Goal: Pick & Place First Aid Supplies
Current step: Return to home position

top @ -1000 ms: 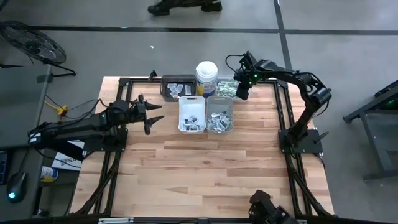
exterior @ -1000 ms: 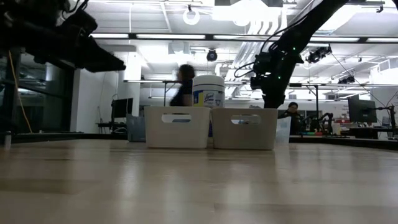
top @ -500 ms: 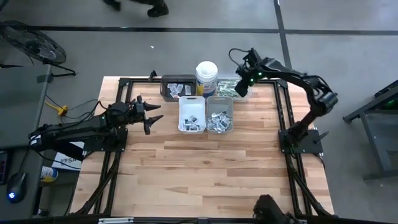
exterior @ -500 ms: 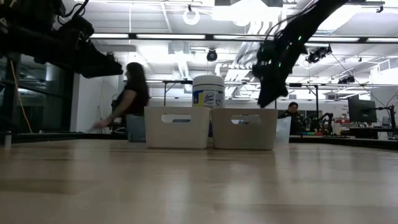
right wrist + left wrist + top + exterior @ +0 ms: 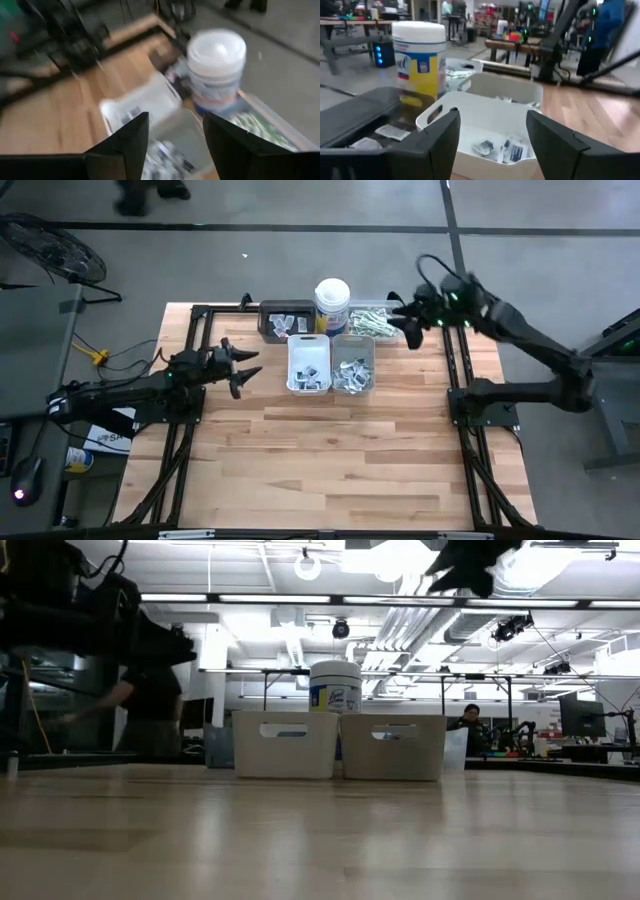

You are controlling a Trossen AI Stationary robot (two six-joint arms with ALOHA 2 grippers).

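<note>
Planks of pale wood are forming the tabletop (image 5: pixel 330 450), which is sitting on a grey floor; behind it a bright workshop is showing, with a person (image 5: pixel 150 710) standing there. Small packets (image 5: pixel 352 372) are lying flat in the bins. Green strips (image 5: pixel 368 323) are lying mostly lengthwise along the clear tray (image 5: pixel 365 308). The left claw (image 5: pixel 250 365) is hovering with its fingers spread, left of the white bin (image 5: pixel 308 340). The right claw (image 5: pixel 404 322) is hanging high, also spread, by the clear tray's right end.

The pale wooden plank table (image 5: pixel 330 450) carries a cluster at its far edge: a dark rectangular tray (image 5: pixel 263 322), a tall white lidded canister (image 5: pixel 332 302), a clear tray (image 5: pixel 372 308), and just nearer, a white bin (image 5: pixel 291 365) beside a grey bin (image 5: pixel 373 365).
</note>
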